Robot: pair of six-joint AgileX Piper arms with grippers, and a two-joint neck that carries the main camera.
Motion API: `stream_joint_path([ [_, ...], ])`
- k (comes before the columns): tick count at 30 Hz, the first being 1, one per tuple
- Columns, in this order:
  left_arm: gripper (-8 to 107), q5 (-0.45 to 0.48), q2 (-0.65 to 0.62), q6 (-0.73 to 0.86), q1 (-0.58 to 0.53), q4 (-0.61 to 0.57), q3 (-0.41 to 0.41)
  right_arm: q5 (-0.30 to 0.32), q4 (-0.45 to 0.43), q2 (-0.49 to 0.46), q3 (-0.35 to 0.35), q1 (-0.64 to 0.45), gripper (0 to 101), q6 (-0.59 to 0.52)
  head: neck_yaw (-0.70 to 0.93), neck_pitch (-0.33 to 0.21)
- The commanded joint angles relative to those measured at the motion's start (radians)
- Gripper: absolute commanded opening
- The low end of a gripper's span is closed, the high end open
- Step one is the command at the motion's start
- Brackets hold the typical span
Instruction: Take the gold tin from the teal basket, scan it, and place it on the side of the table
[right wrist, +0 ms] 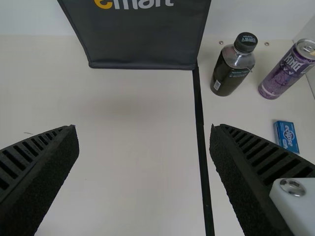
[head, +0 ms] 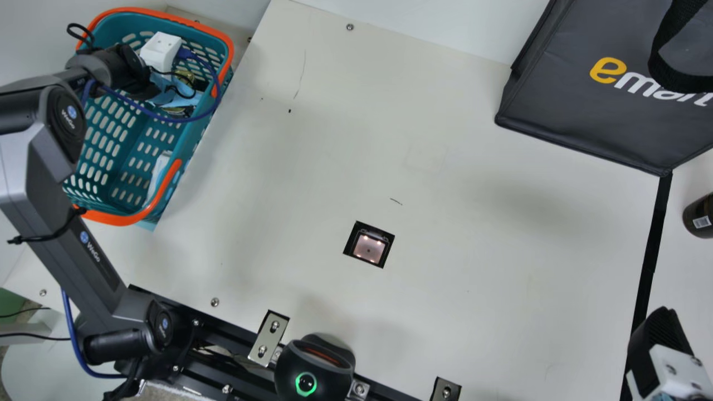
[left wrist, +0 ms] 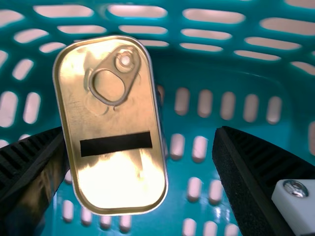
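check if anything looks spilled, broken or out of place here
Nothing looks spilled or broken: the gold tin is closed, its pull ring lying on the lid. Slightly odd are the thin dark marks on the cream table, like scratches or pen strokes.

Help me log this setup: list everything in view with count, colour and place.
gold tin: 1, gold with black strip, inside basket
basket: 1, teal with orange trim, table's left side
pale item: 1, whitish, inside basket
square panel: 1, pinkish and black-edged, in table
round-topped device: 1, black with green ring, near edge
bag: 1, black, far right
bottle: 1, dark, right of tape
can: 1, purple, beside bottle
small pack: 1, blue, nearer than can
tape: 1, black, on table's right
table: 1, cream, beneath
left gripper: 1, black, in basket
right gripper: 1, black and white, near right
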Motion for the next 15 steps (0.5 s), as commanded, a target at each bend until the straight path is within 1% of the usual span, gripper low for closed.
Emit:
stream_joint_path([
  [1,90,0.002,-0.008,0.009,-0.003,-0.018,0.007,0.0,0.0,0.0,0.0,0.0,95,0.0,0.002,-0.029],
  [4,90,0.001,-0.018,0.012,-0.007,-0.032,0.02,0.0,0.0,0.0,0.0,0.0,95,0.0,0.002,-0.029],
  [8,90,-0.003,-0.026,-0.021,-0.003,-0.024,0.031,0.0,0.0,0.0,0.0,0.0,95,0.0,0.002,-0.029],
  [15,90,0.004,-0.031,-0.146,0.015,0.004,0.017,0.0,0.0,0.0,0.0,0.0,95,0.0,0.002,-0.029],
])
